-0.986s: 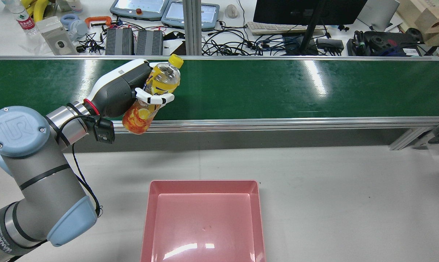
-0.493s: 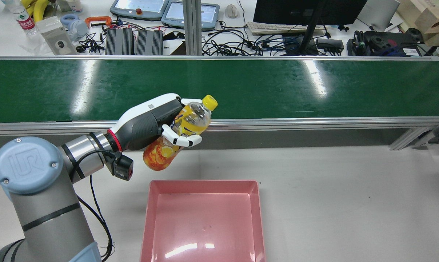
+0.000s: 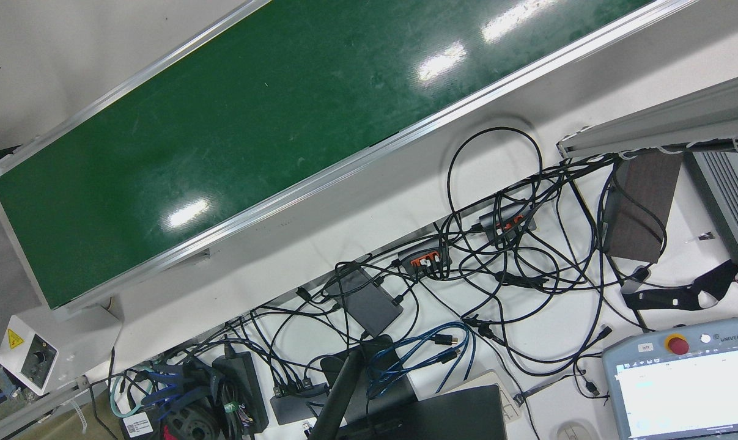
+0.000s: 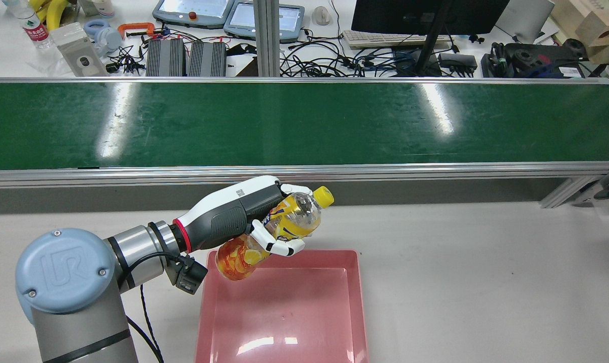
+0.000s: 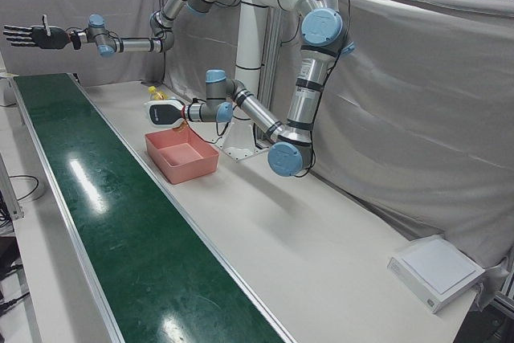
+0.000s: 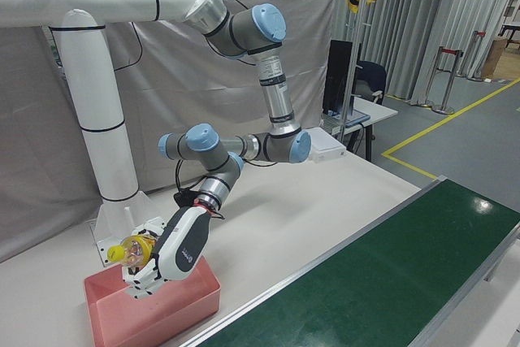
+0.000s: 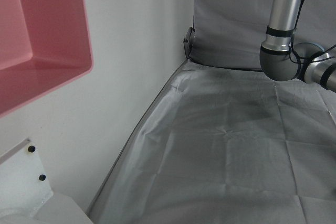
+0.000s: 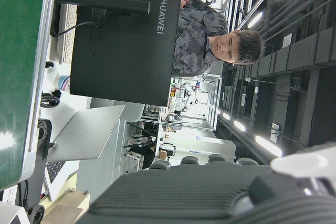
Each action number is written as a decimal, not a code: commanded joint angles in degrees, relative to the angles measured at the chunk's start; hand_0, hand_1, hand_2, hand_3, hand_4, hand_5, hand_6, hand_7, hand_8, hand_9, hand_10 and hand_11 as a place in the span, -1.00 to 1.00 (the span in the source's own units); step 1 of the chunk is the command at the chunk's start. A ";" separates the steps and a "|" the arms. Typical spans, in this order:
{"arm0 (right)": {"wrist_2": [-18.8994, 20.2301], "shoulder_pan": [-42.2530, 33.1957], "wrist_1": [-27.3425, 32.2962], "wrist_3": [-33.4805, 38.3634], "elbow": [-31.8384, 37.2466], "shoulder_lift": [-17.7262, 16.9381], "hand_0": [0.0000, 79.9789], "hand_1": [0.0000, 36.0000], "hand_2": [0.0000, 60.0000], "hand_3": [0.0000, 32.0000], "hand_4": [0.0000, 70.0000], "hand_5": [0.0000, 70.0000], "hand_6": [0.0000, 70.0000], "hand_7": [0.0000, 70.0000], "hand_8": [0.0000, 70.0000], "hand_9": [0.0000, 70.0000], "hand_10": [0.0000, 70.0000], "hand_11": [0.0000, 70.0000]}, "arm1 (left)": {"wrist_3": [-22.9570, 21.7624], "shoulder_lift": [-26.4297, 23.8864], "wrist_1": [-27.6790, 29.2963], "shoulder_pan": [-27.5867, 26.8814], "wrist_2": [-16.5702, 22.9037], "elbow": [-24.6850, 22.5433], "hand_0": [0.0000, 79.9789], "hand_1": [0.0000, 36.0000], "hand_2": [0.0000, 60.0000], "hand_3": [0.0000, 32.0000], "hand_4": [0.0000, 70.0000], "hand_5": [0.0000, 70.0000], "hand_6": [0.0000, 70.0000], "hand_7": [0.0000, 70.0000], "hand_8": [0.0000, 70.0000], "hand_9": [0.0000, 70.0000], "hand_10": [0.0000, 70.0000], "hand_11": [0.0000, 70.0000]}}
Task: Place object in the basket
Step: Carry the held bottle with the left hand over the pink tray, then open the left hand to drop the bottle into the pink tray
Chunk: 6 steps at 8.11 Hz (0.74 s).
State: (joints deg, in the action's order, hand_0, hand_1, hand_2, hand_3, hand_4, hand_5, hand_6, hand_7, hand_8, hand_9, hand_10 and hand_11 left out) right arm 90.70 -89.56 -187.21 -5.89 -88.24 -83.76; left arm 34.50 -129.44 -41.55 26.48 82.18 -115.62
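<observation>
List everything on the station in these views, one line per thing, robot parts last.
bottle: one, yellow cap, yellow-orange label, tilted in the left hand over the basket's far left corner
basket: one, pink, on the white table
conveyor belt: one, green, beyond the table
monitor: one, black, on the desk behind the belt
teach pendants: two, grey, on the desk
cables: many, mostly black, across the desk
left hand: fingers closed round the bottle
right hand: dark, fingers spread, raised above the belt's far end
</observation>
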 commanded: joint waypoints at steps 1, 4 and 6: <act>0.00 0.00 0.00 0.00 0.00 0.00 -1.00 -1.00 -1.00 -1.00 -1.00 -1.00 -1.00 -1.00 -1.00 -1.00 -1.00 -1.00 | 0.31 -0.03 -0.03 -0.11 0.09 -0.13 0.15 -0.58 -1.00 -1.00 -0.80 -0.77 -1.00 -0.90 -0.91 -0.84 -0.67 -0.49; 0.00 0.00 0.00 0.00 0.00 0.00 -1.00 -1.00 -1.00 -1.00 -1.00 -1.00 -1.00 -1.00 -1.00 -1.00 -1.00 -1.00 | 0.31 0.15 -0.03 -0.11 0.09 -0.14 0.16 -0.65 -1.00 -1.00 -0.99 -0.89 -1.00 -0.98 -0.98 -0.95 -0.82 -0.70; 0.00 0.00 0.00 0.00 0.00 0.00 -1.00 -1.00 -1.00 -1.00 -1.00 -1.00 -1.00 -1.00 -1.00 -1.00 -1.00 -1.00 | 0.31 0.15 -0.03 -0.11 0.09 -0.14 0.17 -0.63 -1.00 -1.00 -1.00 -0.91 -1.00 -0.99 -0.99 -0.96 -0.83 -0.71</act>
State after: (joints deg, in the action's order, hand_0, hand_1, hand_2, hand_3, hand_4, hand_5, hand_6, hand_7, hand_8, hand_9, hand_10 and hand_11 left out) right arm 90.70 -89.56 -187.21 -5.89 -88.24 -83.76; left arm 34.80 -129.31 -41.57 26.37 82.26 -115.75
